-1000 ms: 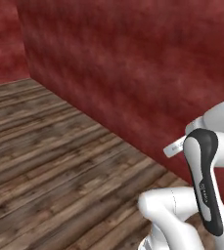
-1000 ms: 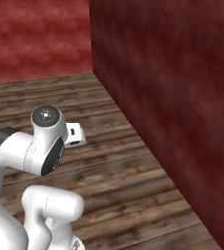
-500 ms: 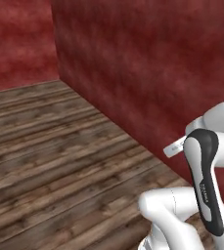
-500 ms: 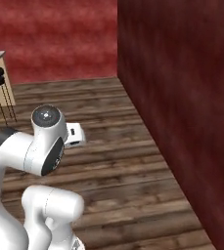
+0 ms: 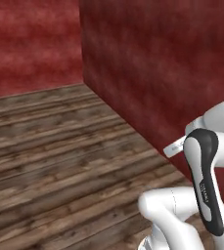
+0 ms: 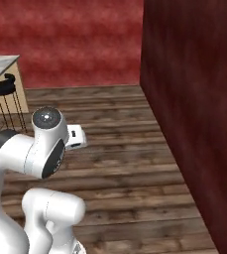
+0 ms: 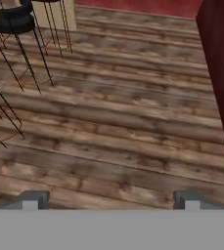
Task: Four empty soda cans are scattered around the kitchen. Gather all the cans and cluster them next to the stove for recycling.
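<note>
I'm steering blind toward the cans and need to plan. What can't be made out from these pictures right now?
- Bar stools: hand view, seats cut by the top edge; right base view, cut by the left edge.
- Counter: right base view, cut by the left edge.
- Whatever lies behind the dark red wall: it blocks the right side.
- Gripper: open, its fingertips barely rise above the bottom.

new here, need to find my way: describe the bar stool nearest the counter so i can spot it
Start at the red back wall and drop to the grey-topped counter with tan sides at far left. The stool stands against it: a black padded seat on thin black wire legs, unlike the solid counter.
</note>
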Tool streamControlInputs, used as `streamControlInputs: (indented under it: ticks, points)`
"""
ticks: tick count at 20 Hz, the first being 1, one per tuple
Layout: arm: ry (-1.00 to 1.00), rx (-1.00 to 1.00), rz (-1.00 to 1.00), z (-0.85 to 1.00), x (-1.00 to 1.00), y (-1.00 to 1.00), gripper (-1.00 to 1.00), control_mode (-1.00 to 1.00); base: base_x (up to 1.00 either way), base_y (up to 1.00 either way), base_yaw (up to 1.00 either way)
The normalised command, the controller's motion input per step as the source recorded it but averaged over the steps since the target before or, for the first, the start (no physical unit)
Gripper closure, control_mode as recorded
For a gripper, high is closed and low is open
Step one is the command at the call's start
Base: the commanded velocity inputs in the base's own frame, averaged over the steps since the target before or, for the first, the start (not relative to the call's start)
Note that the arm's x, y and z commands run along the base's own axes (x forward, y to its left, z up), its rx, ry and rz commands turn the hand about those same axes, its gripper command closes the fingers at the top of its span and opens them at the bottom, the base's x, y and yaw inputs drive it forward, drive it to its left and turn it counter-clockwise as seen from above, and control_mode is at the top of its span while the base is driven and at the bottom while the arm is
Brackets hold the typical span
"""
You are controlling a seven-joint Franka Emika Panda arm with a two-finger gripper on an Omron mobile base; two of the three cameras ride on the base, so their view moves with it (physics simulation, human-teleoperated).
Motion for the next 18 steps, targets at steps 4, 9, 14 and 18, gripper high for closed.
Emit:
streamControlInputs:
  ticks: [4,9,14,18]
  points:
    - [0.0,0.0,0.0,0.0,0.0,0.0,-1.0,1.0,1.0,0.0,0.23]
    - [0.0,0.0,0.0,0.0,0.0,0.0,-1.0,1.0,1.0,0.0,0.24]
    - [0.0,0.0,0.0,0.0,0.0,0.0,-1.0,1.0,1.0,0.0,0.24]
    - [0.0,0.0,0.0,0.0,0.0,0.0,-1.0,1.0,1.0,0.0,0.24]
